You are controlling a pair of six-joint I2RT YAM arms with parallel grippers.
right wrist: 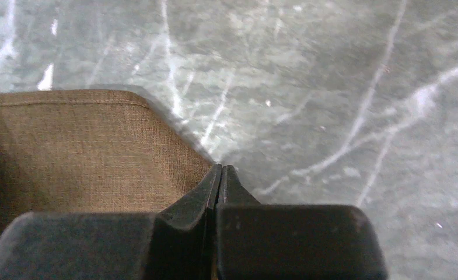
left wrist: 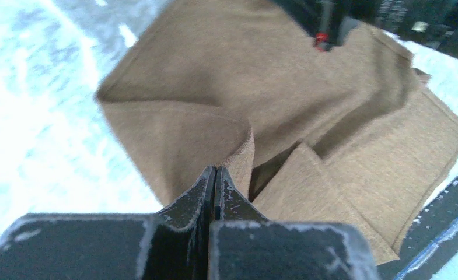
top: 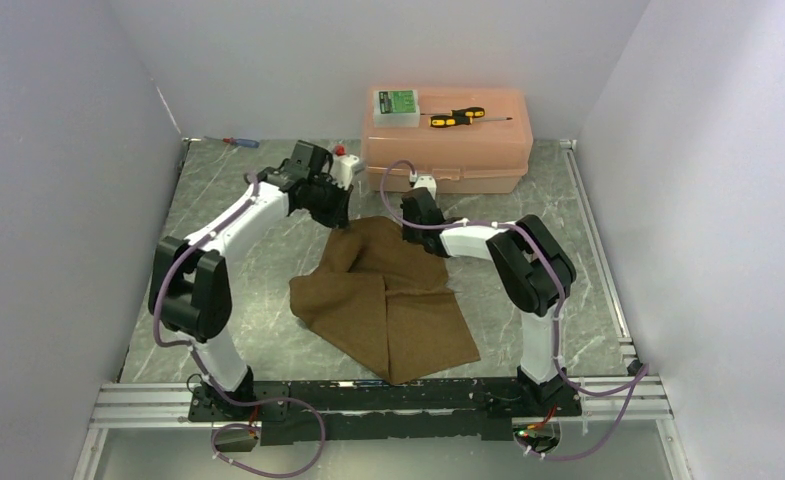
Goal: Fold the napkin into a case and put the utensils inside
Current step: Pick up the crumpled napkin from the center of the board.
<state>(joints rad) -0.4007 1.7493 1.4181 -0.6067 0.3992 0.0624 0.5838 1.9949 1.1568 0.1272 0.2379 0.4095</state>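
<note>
The brown napkin (top: 388,300) lies creased on the marble table, its far edge raised between my two grippers. My left gripper (top: 336,222) is at the napkin's far left corner. In the left wrist view, the left gripper (left wrist: 216,169) has its jaws pressed together on a raised fold of the napkin (left wrist: 308,105). My right gripper (top: 413,232) is at the far right corner. The right wrist view shows the right gripper (right wrist: 221,168) shut on the napkin's (right wrist: 86,151) edge. The utensils are out of view.
A pink plastic box (top: 448,150) stands at the back, carrying a small green-labelled box (top: 396,103) and two yellow-and-black screwdrivers (top: 456,118). A blue-and-red screwdriver (top: 240,142) lies at the back left. White walls close in both sides.
</note>
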